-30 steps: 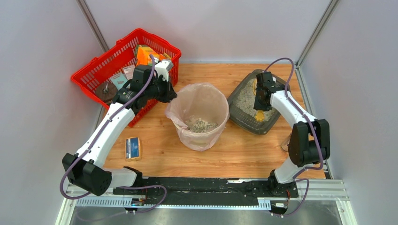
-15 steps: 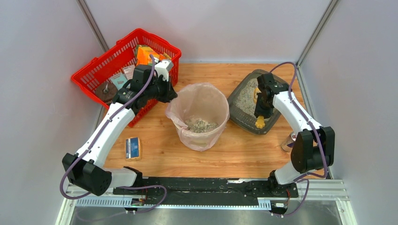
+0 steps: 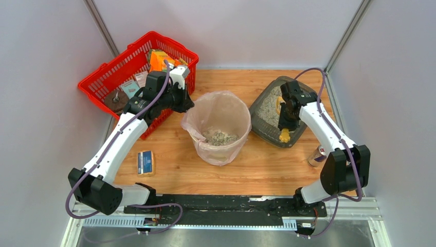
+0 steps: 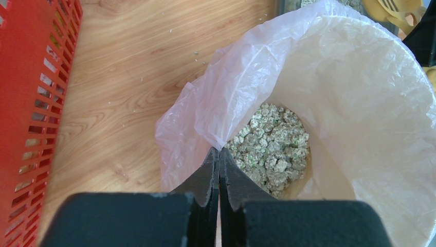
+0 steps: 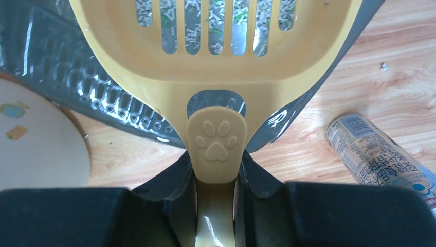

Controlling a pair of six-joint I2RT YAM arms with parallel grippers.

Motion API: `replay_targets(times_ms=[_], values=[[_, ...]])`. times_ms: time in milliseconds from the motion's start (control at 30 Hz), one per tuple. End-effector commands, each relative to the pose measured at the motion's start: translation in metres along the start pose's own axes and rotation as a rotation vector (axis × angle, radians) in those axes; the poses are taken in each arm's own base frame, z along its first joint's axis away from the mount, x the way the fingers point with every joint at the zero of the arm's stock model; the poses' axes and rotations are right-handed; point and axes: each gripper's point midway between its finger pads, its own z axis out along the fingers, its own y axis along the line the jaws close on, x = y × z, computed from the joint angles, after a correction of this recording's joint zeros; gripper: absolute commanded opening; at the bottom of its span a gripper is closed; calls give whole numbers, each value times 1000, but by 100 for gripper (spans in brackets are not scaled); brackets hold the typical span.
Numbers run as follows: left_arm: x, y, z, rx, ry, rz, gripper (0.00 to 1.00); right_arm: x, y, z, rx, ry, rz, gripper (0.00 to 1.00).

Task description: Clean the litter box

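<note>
- Right pincer [image 5: 216,172]: closed partway on the handle of a yellow slotted scoop [image 5: 216,62], one finger pressed against each side of it. The paw-print handle end is seen just ahead of the fingertips.
- Scoop: held over the litter box [image 3: 263,128]. Pale litter is visible through its slots, and its head is tilted towards the box's far side.
- Litter box: a dark grey tray of gravelly litter, set at the far right of the table [image 3: 231,170], just beside the bin.
- Left pincer [image 4: 218,154]: fully clenched, with the edge of the clear bag liner [image 4: 329,77] drawn to a point at the fingertips and apparently nipped there.
- Round beige bin [image 3: 221,153]: placed mid-table and lined by the bag, with a heap of litter clumps [image 4: 270,149] at its bottom.
- Red mesh basket [image 3: 118,72]: placed at the far left and filled with assorted goods.
- Can [image 5: 375,149]: standing upright on the table, near the litter box's near right corner.
- Small blue packet [image 3: 146,162]: laid flat at the near left, well apart from the bin.
</note>
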Motion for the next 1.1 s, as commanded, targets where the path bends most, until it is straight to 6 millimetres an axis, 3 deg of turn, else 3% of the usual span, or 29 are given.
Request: replay_targets(times_ms=[0,67,100,167,200,300,333,400,433,467,533,567,667,733,767,800,833,967,1067], values=[[-6,-19,-11,71,-22,-1,0,-30,-16,-19,29,-97,51,0],[-6,-17,-11,63,-24,3,0,-23,-14,-20,34,-37,64,0],[-6,-16,-11,57,-23,5,0,-9,2,-20,15,-24,8,0],[-6,-15,-12,47,-23,9,0,-2,17,-28,-22,-75,-57,0],[-6,-15,-12,47,-23,7,0,1,17,-26,-20,-72,-70,0],[-9,-21,-14,78,-30,1,0,-26,-14,-15,62,-82,53,0],[-7,-21,-12,81,-30,0,0,-17,-12,-8,57,-7,54,0],[-6,-19,-12,70,-26,-1,0,-6,17,-16,-16,-42,-28,0],[-7,-18,-12,64,-26,3,0,4,21,-10,-16,-42,-68,0],[-8,-18,-12,64,-27,4,0,0,22,-8,-24,-64,-72,0],[-6,-19,-11,72,-21,-1,0,-18,1,2,32,-72,-7,0],[-7,-20,-12,78,-26,0,0,-16,-18,2,57,-8,67,0],[-5,-17,-10,62,-19,2,0,9,30,-6,-94,3,-64,0],[-6,-17,-11,61,-17,2,0,1,14,-11,-5,-74,-94,0],[-7,-19,-12,68,-17,-2,0,-13,-10,-7,51,-94,-22,0],[-7,-21,-13,80,-20,-2,0,-15,-17,-2,36,-52,29,0],[-8,-24,-15,96,-23,-1,0,-14,-19,-2,-4,-12,61,0],[-10,-16,-18,47,-47,19,0,-2,7,-1,-121,-32,12,0],[-7,-8,-14,10,-35,22,0,-2,-2,-1,-65,-14,-9,0]])
